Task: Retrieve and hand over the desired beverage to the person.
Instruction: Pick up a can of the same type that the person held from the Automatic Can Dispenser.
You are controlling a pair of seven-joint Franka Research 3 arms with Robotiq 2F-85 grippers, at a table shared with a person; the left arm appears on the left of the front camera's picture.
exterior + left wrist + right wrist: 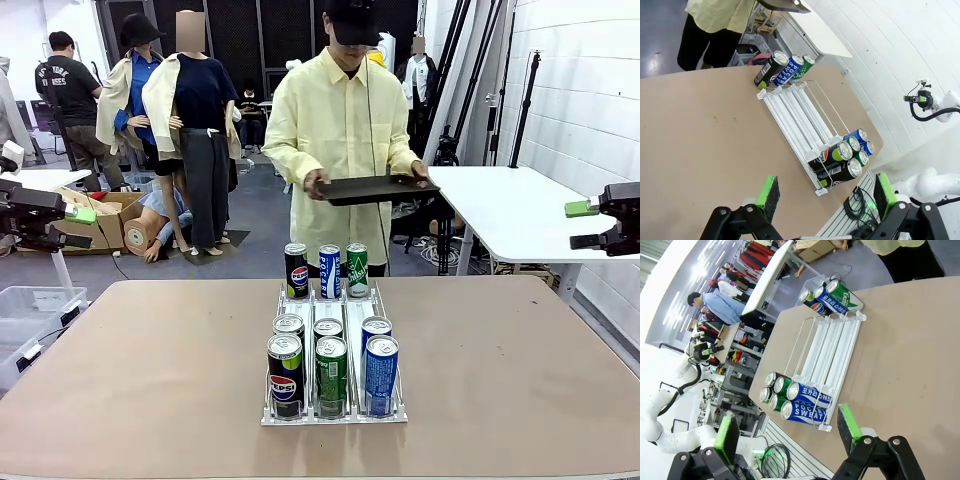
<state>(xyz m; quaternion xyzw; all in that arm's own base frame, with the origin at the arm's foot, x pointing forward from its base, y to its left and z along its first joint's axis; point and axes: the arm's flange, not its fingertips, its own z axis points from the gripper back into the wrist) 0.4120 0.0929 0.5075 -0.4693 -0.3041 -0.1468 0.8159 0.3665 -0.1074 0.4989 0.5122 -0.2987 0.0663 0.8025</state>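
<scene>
Quick look for you, op: everything here keys off the clear rack (pixel 352 306) sitting mid-bench (pixel 150 380). Six of the drinks are in it. Three cans stand just beyond the rack's far end: a black Pepsi (pixel 296 271), a blue Pocari Sweat (pixel 329 271) and a green one (pixel 357 270). Six more are packed at the rack's near end, two deep per lane: black Pepsi (pixel 285 375) in the left lane, green (pixel 331 374) in the middle, blue (pixel 381 374) on the right. The lanes btwn the two groups are bare. The person (pixel 340 120) stands just past the rack's far end, off the bench, w/ both hands on a dark tray (pixel 375 188) held level at about waist height. Your left claw (pixel 826 187) hangs well off the rack's left side, out beyond the bench edge, fingers spread wide and gripping nothing. Your right claw (pixel 786 422) is the mirror of that, well off the rack's right side, also released w/ nothing btwn the pads. Neither claw touches the rack or any can.
</scene>
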